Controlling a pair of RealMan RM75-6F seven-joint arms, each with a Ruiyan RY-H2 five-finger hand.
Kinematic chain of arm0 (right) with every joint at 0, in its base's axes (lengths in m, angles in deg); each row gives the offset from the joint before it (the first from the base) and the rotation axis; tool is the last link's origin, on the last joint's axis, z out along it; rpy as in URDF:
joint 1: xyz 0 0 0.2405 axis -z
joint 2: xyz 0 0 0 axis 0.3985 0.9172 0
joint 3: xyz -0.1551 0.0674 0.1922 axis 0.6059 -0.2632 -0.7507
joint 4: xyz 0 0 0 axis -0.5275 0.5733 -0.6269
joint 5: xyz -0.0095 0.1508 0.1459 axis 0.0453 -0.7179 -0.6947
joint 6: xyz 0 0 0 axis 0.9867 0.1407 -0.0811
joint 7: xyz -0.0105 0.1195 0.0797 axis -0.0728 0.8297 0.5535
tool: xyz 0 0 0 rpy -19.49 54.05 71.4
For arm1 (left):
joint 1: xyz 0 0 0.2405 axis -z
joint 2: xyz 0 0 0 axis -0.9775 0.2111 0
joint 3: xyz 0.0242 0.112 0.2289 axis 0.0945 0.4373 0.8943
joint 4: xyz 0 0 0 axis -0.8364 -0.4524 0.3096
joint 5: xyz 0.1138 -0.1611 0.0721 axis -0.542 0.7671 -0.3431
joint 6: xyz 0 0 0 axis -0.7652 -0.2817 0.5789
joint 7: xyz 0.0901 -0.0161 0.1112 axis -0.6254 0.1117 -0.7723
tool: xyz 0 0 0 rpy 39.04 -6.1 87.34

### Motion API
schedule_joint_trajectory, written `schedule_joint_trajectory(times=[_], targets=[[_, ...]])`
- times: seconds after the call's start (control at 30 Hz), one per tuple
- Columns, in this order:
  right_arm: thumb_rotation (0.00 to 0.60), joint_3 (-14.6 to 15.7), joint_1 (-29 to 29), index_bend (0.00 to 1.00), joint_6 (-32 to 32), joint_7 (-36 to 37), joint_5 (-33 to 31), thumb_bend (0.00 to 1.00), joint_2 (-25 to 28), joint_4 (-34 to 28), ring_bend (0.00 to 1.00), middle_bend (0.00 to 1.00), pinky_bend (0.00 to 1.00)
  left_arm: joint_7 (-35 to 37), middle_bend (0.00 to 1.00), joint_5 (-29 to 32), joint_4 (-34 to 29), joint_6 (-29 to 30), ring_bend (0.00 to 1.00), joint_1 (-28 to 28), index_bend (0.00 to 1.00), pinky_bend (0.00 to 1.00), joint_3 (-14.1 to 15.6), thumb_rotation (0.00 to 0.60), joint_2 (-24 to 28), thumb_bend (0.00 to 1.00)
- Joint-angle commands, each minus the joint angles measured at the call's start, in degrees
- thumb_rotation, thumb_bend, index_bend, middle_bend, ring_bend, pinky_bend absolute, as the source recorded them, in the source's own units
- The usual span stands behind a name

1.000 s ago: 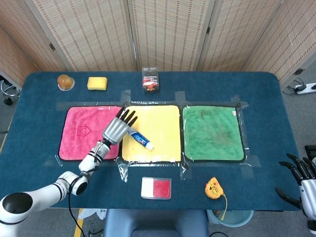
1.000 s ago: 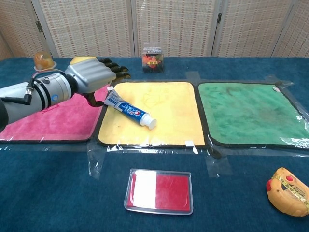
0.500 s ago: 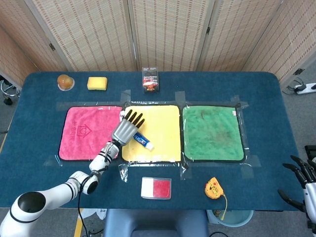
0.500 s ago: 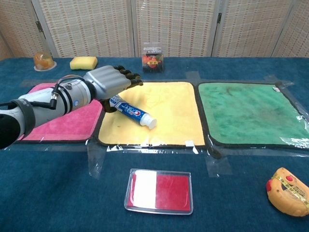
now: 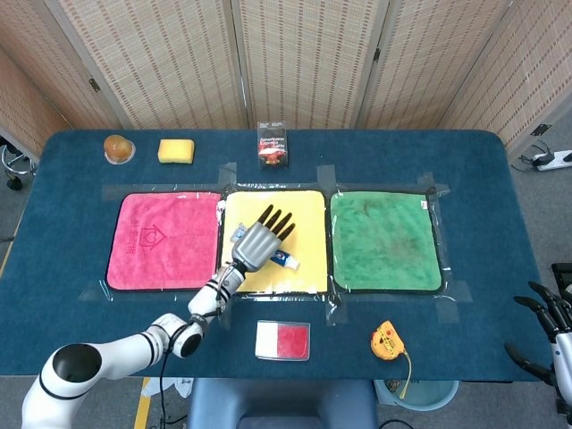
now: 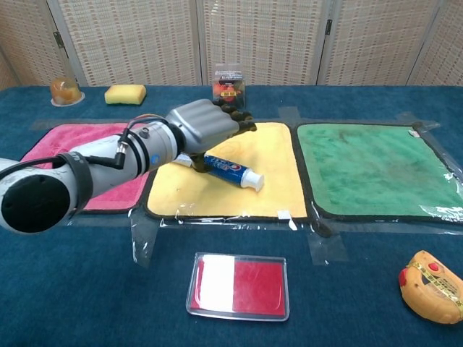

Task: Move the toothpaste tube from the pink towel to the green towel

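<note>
While the open left hand (image 6: 206, 130) moves the toothpaste tube (image 6: 233, 170) with its thumb, the tube sits over the middle of the yellow towel (image 5: 308, 214), between the pink towel (image 5: 143, 237) and the green towel (image 5: 386, 239), cap pointing toward the green one. In the chest view the tube lies low, at or just above the cloth; whether it touches cannot be told. By this evidence the tube is being moved and is still short of the green towel. The task still calls for moving the tube past the yellow towel's right edge, over the black taped seam, and onto the green towel. The right hand (image 5: 550, 317), well apart from the green towel at the table's near corner, holds nothing, fingers spread. Containers: a clear box (image 5: 273, 146) beyond the yellow towel holds a dark item, not identifiable; a shallow red-and-white tray (image 6: 238, 285) lies before it.
</note>
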Motion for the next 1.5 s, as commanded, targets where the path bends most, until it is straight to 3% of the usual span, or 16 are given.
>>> schedule_joint_trajectory(times=[0.03,0.3,0.7,1.03,1.27,1.5], targets=[[0.600,0.0,0.1,0.25,-0.1,-0.1,0.1,0.21,0.1,-0.1,0.18,0.17,0.11,-0.8,0.01,-0.3,-1.8,1.3,0.00,1.1,0.02,0.01,-0.9,0.600,-0.4,0.35],[0.600,0.2,0.0,0.25,0.0,-0.2,0.7,0.21,0.4,-0.1,0.18,0.17,0.11,2.8,0.01,1.5,-7.0,4.3,0.00,-1.1,0.02,0.01,-3.1,0.600,4.5,0.35],[0.600,-0.2,-6.4,0.25,6.7,-6.7,7.1,0.21,4.6,-4.8,0.18,0.17,0.11,13.8,0.01,2.5,-19.7,13.3,0.00,-11.6,0.06,0.01,-3.7,0.600,18.6,0.39],[0.600,-3.4,-21.0,0.25,26.0,-12.4,9.6,0.21,6.3,-11.8,0.17,0.17,0.11,19.6,0.03,2.1,-28.1,20.0,0.01,-21.4,0.09,0.01,-0.7,0.600,29.5,0.42],[0.600,-8.4,-33.7,0.25,41.4,-13.1,5.0,0.21,4.6,-13.7,0.17,0.17,0.11,22.7,0.05,0.0,-31.7,24.5,0.02,-26.8,0.11,0.01,1.5,0.600,34.1,0.43],[0.600,-13.2,-46.2,0.19,55.8,-15.3,-2.5,0.21,-0.6,-12.0,0.15,0.17,0.11,24.5,0.05,-2.0,-34.2,27.3,0.02,-30.2,0.12,0.01,2.8,0.600,37.2,0.43]])
